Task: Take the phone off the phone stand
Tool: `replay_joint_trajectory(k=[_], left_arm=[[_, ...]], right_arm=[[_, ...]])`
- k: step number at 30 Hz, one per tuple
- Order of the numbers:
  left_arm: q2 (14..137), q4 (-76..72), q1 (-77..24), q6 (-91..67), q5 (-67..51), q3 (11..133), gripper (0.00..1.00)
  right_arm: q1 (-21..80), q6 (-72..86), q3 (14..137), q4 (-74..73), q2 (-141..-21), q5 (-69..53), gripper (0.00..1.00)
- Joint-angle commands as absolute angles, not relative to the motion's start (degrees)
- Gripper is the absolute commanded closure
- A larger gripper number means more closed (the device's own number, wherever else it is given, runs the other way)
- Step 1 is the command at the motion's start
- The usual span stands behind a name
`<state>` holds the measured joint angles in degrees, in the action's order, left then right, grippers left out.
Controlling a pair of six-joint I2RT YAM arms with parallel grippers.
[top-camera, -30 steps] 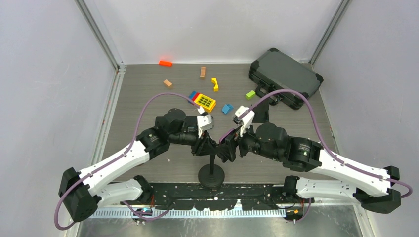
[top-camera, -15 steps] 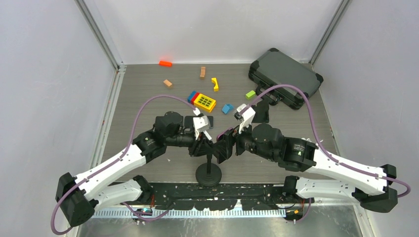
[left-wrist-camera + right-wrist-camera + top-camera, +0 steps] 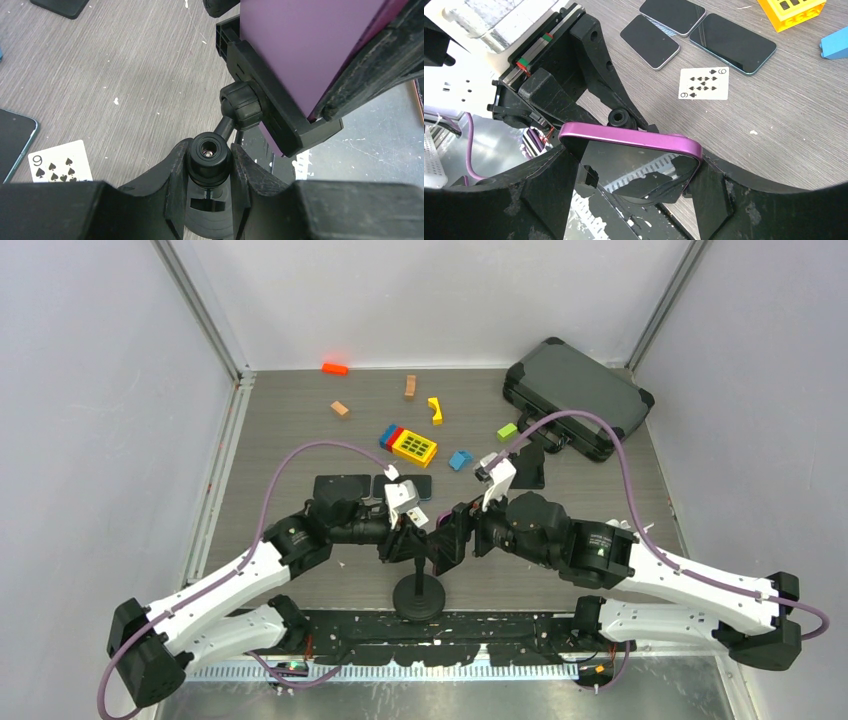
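The black phone stand [image 3: 419, 597] stands on its round base at the near edge of the table. Its clamp [image 3: 260, 95] holds the purple phone [image 3: 629, 141], whose purple back shows in the left wrist view [image 3: 300, 45]. My left gripper [image 3: 210, 175] is shut on the stand's post, just under its round top knob [image 3: 208, 151]. My right gripper [image 3: 631, 190] is shut on the phone, one finger on each long edge, with the dark screen between them. In the top view the two grippers meet above the stand, left [image 3: 404, 540] and right [image 3: 450, 540].
Three dark phones [image 3: 734, 45] [image 3: 672, 12] [image 3: 649, 41] and a nine of spades card [image 3: 704, 84] lie flat just beyond the stand. Toy blocks, including a yellow one [image 3: 414, 446], are scattered farther back. A black case [image 3: 575, 395] sits at the back right.
Both arms have shifted a little to the left and nearer, and the stand with the phone has moved left with them. Both grips are unchanged.
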<state>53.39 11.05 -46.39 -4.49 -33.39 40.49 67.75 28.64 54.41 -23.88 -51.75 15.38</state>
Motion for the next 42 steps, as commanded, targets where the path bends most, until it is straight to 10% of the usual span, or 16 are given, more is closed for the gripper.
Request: replay_joint_trajectory(k=[1, 13, 42], left_arm=[[50.68, 4.05, -46.49, -6.33, -35.25, 41.13, 1.00], [51.55, 4.04, -46.41, -6.50, -33.90, 41.57, 1.00], [51.10, 4.15, -46.43, -7.75, -26.93, 42.11, 1.00]], right_arm=[[66.87, 25.24, 55.46, -22.78, -52.06, 16.17, 0.47], [66.88, 24.90, 58.97, -26.39, -56.58, 20.76, 0.07], [67.10, 23.48, 55.99, -20.90, -57.85, 19.54, 0.02]])
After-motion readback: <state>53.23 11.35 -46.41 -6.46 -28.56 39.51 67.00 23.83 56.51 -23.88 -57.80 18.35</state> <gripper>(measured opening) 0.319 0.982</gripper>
